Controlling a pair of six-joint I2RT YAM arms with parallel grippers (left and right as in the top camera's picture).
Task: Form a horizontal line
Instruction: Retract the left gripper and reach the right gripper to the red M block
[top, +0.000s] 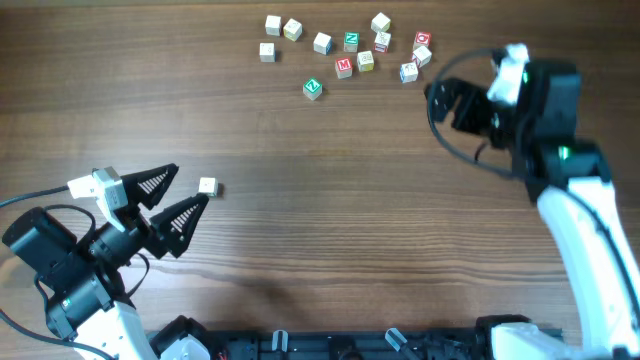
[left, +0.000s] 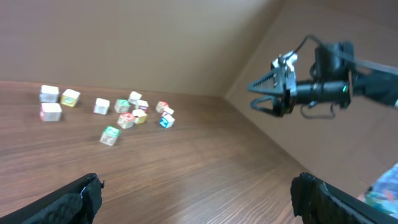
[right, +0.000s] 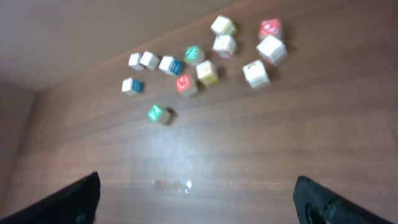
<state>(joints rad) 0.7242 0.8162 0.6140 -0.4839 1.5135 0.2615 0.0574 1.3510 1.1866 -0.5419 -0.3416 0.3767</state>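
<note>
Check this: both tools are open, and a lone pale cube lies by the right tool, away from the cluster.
Wrong arm: the lone pale cube lies by the left tool, not the right tool, as the overhead view shows. Both tools are open, and the cube is away from the cluster.

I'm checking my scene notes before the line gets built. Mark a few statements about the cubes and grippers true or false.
1. The left gripper and right gripper are both open and empty. True.
2. A lone pale cube lies just off the left gripper's fingertips, far from the other cubes. True.
3. The right gripper holds the red M cube. False: it lies on the table among the other cubes.
4. The other cubes form a neat row. False: they lie scattered.
</note>
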